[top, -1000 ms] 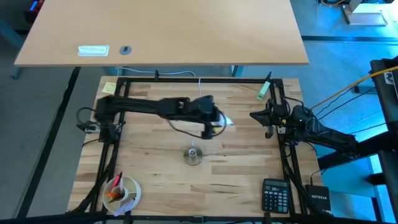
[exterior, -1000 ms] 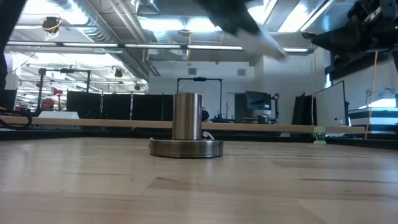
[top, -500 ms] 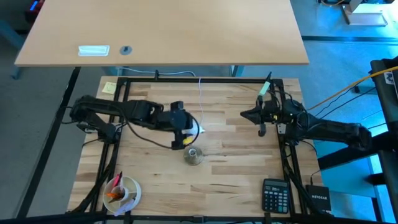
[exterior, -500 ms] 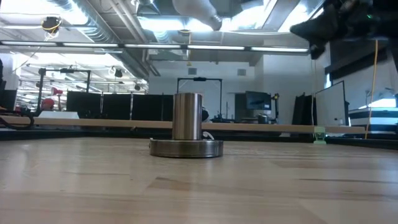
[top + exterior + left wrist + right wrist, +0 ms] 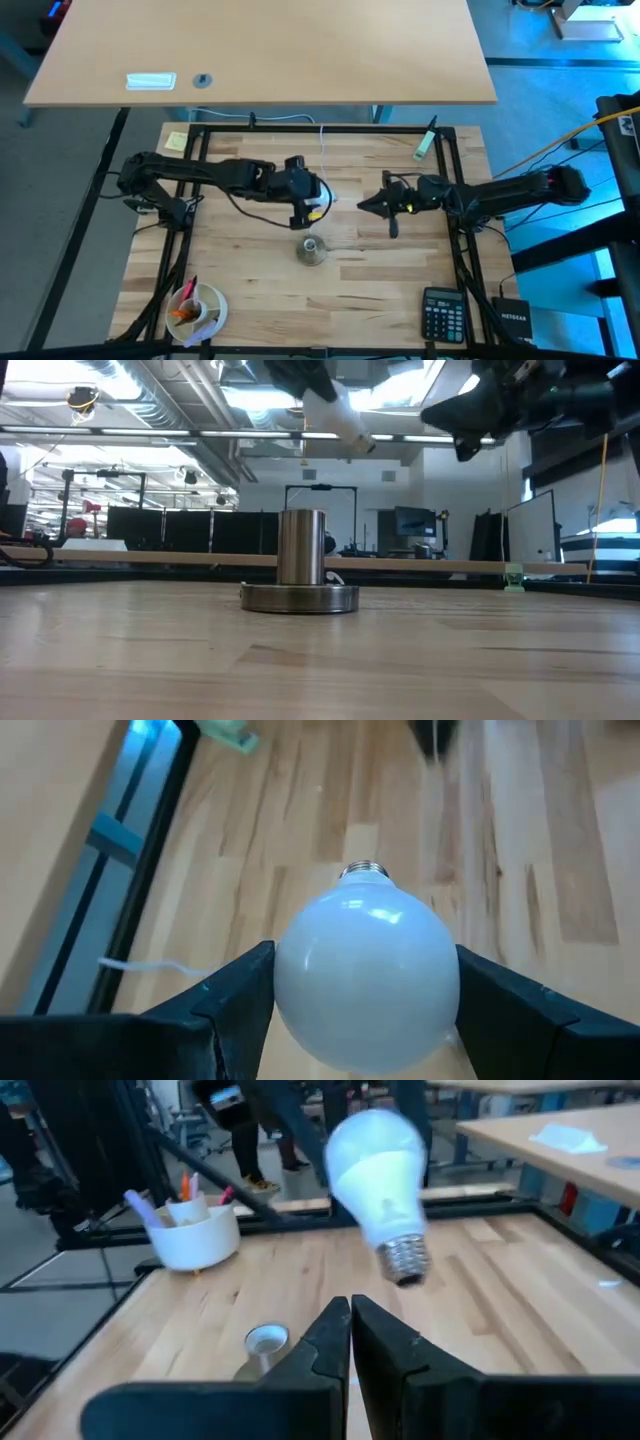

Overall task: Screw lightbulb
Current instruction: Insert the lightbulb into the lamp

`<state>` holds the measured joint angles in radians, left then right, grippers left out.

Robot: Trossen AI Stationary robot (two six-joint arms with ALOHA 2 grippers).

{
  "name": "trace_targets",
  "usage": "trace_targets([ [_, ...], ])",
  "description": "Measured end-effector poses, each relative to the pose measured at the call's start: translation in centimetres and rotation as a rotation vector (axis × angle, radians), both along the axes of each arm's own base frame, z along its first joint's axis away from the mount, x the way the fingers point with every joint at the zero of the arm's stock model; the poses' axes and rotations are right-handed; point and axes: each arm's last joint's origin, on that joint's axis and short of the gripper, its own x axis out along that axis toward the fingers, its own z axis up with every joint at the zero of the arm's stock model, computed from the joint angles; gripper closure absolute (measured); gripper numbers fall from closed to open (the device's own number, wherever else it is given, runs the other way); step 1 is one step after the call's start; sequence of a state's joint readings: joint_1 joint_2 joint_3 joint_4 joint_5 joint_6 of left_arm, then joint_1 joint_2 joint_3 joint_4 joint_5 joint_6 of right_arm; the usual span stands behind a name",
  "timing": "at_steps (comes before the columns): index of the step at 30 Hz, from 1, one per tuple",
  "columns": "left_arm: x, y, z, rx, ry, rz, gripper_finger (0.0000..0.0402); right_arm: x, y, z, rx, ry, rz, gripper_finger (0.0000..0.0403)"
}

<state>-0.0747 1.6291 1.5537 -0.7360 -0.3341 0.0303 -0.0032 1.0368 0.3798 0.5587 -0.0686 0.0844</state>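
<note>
The white frosted lightbulb [image 5: 318, 201] is held in the air by my left gripper [image 5: 305, 196], above and slightly behind the silvery socket base [image 5: 311, 250]. The base stands on the table with its tube upright [image 5: 301, 547]. In the low view the bulb [image 5: 333, 412] is tilted, its grey screw base [image 5: 361, 446] pointing down and toward the right arm. My right gripper [image 5: 366, 205] is shut and empty, level in the air just right of the bulb. Its wrist view shows the bulb [image 5: 375, 1165] ahead of its fingertips [image 5: 350, 1330]. My left gripper pinches the bulb's round globe at its widest part [image 5: 290, 990] between its two fingers [image 5: 235, 995], one on each side. The fingers come from the table's left, and the screw base [image 5: 365, 872] points away from them. The bulb is tilted and lifted clear of the table and socket.
A thin white cord [image 5: 324, 150] runs from the socket toward the far edge. A white cup with pens [image 5: 196, 308] stands at the near left and a calculator [image 5: 443, 312] at the near right. Black frame rails [image 5: 190, 200] border the wooden table.
My left gripper has carried the bulb toward the table's left, then a little back to the right, ending near the socket. The bulb now hangs at about the same height, with its screw base tipped down. My right gripper has gone toward the table's left, close to the bulb.
</note>
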Motion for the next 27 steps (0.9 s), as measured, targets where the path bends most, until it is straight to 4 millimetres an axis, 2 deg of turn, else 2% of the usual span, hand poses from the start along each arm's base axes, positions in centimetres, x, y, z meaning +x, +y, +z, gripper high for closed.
trace_targets([
  [4,0.2,0.5,0.1,-0.009,-0.013,-0.022,0.0151,1.4,-0.2,-0.6,-0.017,-0.016,-0.033,0.0384],
  [10,0.3,0.4,0.1,-0.017,-0.016,-0.053,0.0151,3.7,-0.3,0.7,-0.083,-0.022,-0.058,0.0384],
  [14,0.4,0.3,0.1,-0.011,-0.017,-0.062,0.0151,4.8,-0.3,0.7,-0.103,0.029,-0.051,0.0384],
  [27,0.8,0.1,0.4,-0.023,-0.075,-0.054,0.0151,5.5,-0.3,-0.4,-0.104,0.077,-0.050,0.0384],
])
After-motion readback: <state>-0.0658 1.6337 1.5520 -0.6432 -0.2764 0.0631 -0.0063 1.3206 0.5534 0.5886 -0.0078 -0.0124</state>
